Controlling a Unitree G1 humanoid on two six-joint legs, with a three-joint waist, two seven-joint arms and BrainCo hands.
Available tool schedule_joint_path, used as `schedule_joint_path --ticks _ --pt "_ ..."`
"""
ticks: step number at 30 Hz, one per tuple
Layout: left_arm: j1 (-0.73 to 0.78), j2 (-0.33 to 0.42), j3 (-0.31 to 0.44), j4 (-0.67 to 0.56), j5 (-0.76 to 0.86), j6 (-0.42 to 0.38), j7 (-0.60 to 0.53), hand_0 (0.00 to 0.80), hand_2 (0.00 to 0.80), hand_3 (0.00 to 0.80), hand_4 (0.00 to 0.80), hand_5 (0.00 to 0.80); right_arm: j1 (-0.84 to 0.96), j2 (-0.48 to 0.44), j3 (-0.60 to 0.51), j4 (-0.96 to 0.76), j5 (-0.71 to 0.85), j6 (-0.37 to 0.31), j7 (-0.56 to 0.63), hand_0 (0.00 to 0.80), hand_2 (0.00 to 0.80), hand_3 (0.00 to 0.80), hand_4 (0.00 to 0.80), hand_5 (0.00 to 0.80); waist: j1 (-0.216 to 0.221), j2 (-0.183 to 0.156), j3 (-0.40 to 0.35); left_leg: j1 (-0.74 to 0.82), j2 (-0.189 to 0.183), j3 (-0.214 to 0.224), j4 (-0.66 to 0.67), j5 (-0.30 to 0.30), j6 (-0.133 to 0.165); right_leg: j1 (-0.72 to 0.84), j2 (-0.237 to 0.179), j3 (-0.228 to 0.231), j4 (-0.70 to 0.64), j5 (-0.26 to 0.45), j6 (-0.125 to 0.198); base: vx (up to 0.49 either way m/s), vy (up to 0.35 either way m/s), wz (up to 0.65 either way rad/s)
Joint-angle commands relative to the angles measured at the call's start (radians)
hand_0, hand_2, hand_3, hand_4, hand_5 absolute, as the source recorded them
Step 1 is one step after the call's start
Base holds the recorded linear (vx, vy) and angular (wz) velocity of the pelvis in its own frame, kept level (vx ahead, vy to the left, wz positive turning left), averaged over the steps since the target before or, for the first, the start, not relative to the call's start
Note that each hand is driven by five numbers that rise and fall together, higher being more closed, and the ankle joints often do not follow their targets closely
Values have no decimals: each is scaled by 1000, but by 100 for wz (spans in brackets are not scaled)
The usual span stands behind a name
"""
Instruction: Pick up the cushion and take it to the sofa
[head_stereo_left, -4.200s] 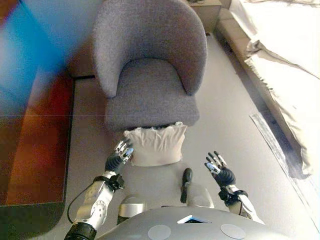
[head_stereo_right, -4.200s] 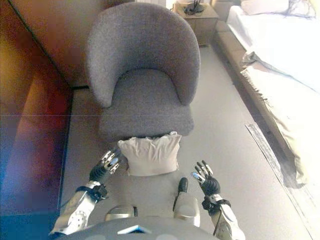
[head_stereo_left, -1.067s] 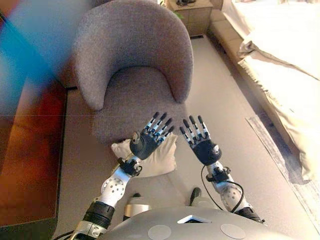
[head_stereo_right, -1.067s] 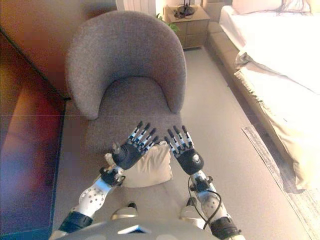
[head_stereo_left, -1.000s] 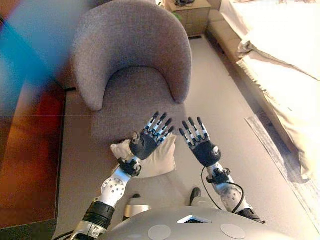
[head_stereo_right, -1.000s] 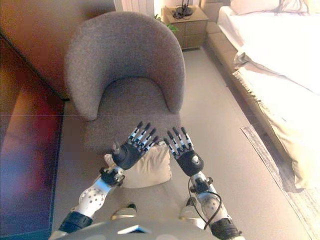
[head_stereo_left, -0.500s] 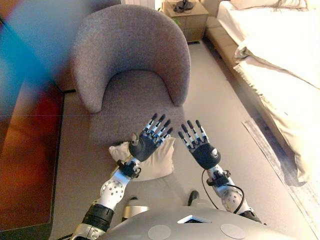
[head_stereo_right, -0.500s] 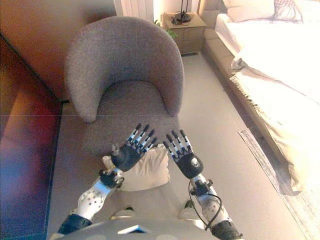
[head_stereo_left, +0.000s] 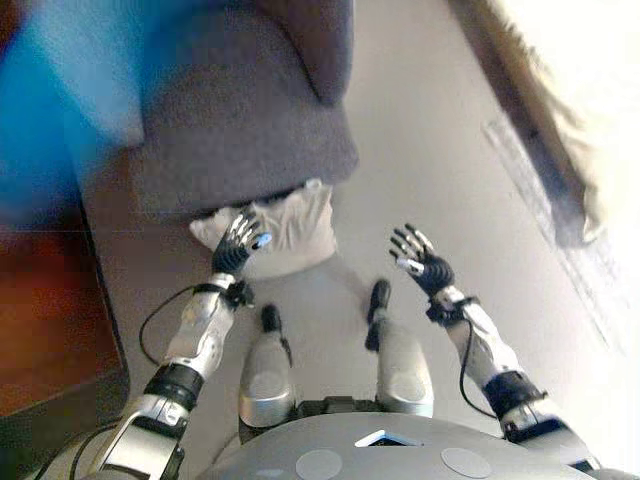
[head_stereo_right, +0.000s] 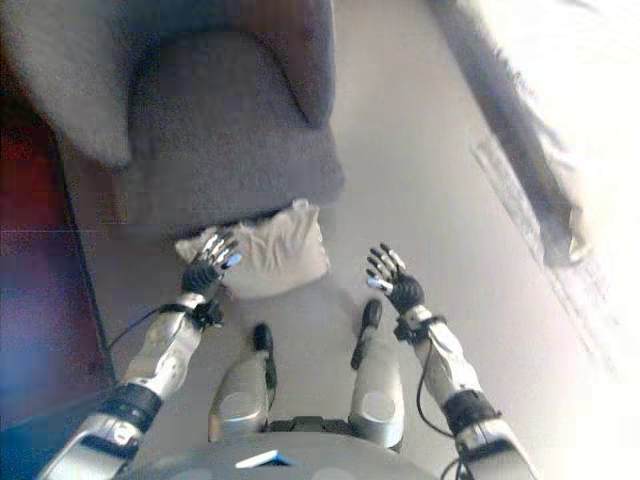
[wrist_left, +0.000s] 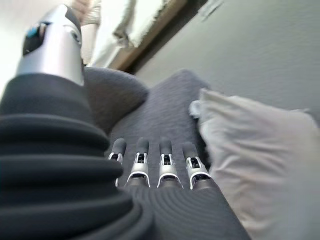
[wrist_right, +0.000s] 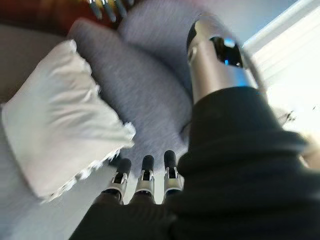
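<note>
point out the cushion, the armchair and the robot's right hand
cushion (head_stereo_left: 285, 230), left eye view, middle of its pale face
armchair (head_stereo_left: 240, 120), left eye view, grey seat
right hand (head_stereo_left: 428, 270), left eye view, dark back of the hand

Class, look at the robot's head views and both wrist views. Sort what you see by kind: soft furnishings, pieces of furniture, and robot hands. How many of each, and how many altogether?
Soft furnishings: 1, the cream cushion on the floor.
Furniture: 2, the grey armchair behind it, and the bed at the right.
Robot hands: 2, the left hand at the cushion's edge and the right hand apart from it, both open.
Total: 5
</note>
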Motion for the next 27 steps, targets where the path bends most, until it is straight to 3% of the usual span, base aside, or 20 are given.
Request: schedule_joint_path --ticks 1,7,13,21,27 --pt "-58 -11 -11 -9 52 -131 108 0 0 0 0 0 -75 -28 27 -74 -35 -63 -49 0 0 0 0 0 1 9 48 -119 16 -86 58 4 19 -83 -90 70 105 -35 114 -200 18 7" --pt "-172 -7 -22 -13 113 -159 215 0 0 0 0 0 -243 -72 35 -38 -57 -37 -106 0 0 0 0 0 17 12 125 -261 -1 -116 115 15 16 -200 -83 65 141 -21 108 -132 10 -2" --pt "-200 -7 -32 -34 147 -131 293 0 0 0 0 0 -351 -95 33 -26 -130 -26 -203 0 0 0 0 0 29 26 125 -450 -8 -141 187 24 12 -365 -97 57 208 -19 94 -67 -9 -1" --pt "-229 -17 -37 -10 147 -145 279 0 0 0 0 0 -495 -155 42 64 -206 -10 -267 0 0 0 0 0 49 52 125 -591 -6 -155 239 31 14 -501 -110 61 286 -30 80 -14 -8 8" --pt "-261 -22 -48 -21 133 -140 258 0 0 0 0 0 -521 -127 36 47 -169 -11 -261 0 0 0 0 0 48 51 125 -580 -7 -152 218 38 17 -492 -104 52 269 -23 82 26 -13 9"
